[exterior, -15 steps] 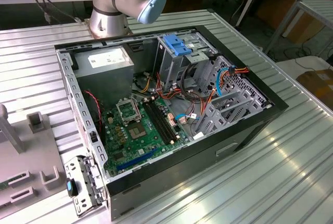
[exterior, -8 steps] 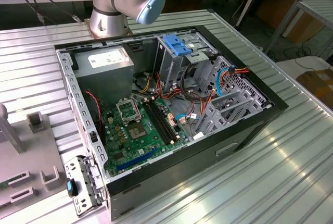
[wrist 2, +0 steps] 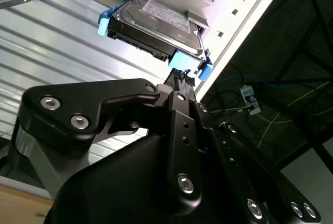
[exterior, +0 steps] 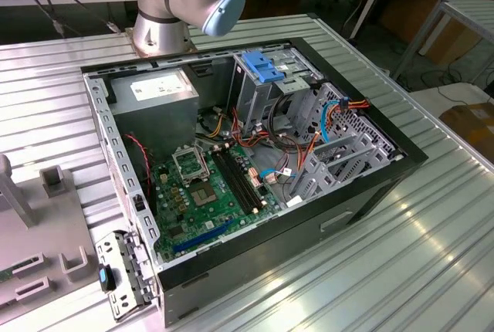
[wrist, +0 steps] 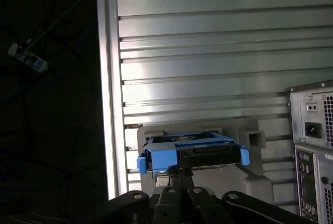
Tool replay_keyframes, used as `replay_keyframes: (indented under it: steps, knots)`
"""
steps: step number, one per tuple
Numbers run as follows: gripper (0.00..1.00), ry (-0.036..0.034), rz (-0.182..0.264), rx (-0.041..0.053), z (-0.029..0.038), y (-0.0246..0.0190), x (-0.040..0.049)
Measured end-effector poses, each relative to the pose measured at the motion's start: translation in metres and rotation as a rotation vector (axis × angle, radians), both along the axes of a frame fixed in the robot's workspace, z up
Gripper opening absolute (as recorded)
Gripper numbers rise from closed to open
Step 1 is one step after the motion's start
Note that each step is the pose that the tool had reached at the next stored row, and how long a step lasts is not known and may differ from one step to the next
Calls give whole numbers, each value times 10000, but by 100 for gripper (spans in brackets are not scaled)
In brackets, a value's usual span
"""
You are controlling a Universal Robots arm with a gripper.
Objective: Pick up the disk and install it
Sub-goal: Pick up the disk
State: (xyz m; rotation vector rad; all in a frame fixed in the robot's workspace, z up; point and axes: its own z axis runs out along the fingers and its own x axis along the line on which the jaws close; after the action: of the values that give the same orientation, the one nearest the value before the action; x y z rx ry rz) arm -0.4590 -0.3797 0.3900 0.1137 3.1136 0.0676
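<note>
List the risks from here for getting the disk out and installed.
1. The gripper is at one end of the disk, by its blue frame; a hold there might let it tilt or slip.
2. The disk's grey holder stands close to the table edge; a dropped disk could fall off.
3. Loose cables crowd the open computer case beside the drive cage and might snag.
</note>
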Motion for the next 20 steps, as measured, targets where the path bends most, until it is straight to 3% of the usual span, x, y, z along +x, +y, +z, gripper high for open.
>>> replay_keyframes:
  steps: [10,12,14,20]
  knots:
    - [11,1,155,0,1,1,-3]
    - [11,0,685,0,0,0,-3]
    - [11,0,1632,0,0,0,-2]
    - [11,1,3674,-5,-1,0,-2]
